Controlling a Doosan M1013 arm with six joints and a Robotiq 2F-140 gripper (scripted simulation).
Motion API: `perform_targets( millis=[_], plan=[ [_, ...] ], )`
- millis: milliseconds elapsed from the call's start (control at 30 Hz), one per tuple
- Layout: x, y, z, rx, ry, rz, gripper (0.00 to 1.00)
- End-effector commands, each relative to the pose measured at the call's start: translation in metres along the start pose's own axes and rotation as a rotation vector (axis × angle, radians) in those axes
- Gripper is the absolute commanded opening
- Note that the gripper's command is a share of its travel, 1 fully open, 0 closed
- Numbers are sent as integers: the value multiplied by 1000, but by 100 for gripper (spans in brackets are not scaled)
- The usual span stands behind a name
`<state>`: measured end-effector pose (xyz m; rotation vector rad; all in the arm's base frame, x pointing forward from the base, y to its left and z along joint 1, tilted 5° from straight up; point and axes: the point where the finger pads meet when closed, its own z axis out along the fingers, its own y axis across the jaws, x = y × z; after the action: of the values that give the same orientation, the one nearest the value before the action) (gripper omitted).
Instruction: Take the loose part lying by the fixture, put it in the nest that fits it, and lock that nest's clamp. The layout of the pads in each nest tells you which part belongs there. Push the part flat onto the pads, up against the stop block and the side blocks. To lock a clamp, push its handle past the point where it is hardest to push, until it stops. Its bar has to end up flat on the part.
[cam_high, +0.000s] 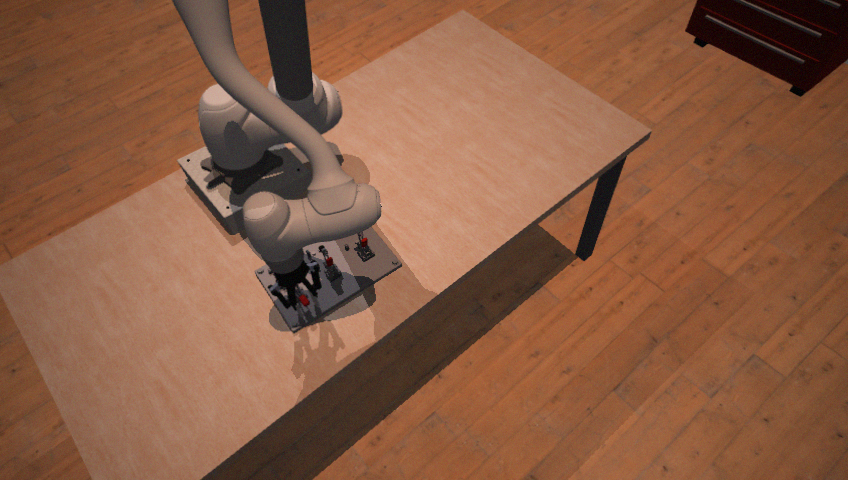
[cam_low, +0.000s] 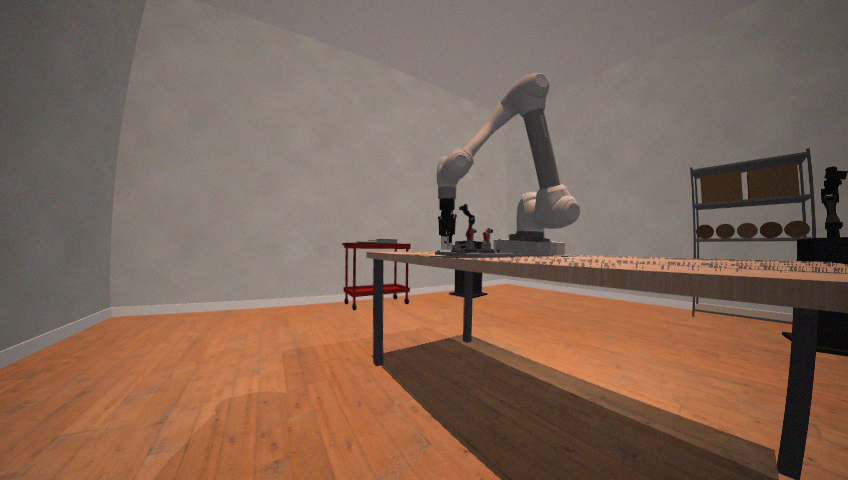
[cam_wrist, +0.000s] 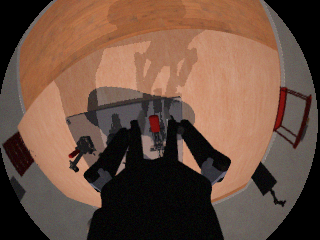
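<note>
The grey fixture plate (cam_high: 327, 279) lies on the table in front of the arm's base, with three red-handled clamps in a row. My gripper (cam_high: 295, 297) points straight down over the near-left clamp. In the wrist view my fingers stand a little apart on either side of that clamp's red handle (cam_wrist: 154, 124), with a gap on both sides. The middle clamp (cam_high: 329, 263) and the far-right clamp (cam_high: 363, 243) stand free of me. From the side, my gripper (cam_low: 445, 236) hangs just above the plate. The part in the nest is hidden under my fingers.
The arm's base plate (cam_high: 238, 178) sits right behind the fixture. The table's front edge (cam_high: 380, 333) runs close by the plate. A red cart (cam_low: 376, 270) and a shelf rack (cam_low: 752, 220) stand on the floor away from the table.
</note>
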<state>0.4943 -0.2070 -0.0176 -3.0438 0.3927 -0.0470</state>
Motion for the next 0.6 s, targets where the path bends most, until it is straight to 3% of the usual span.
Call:
perform_targets(
  millis=[0,567],
  plan=[
    [0,0,0,0,0,0,35],
    [0,0,-3,0,0,0,35]
  ],
)
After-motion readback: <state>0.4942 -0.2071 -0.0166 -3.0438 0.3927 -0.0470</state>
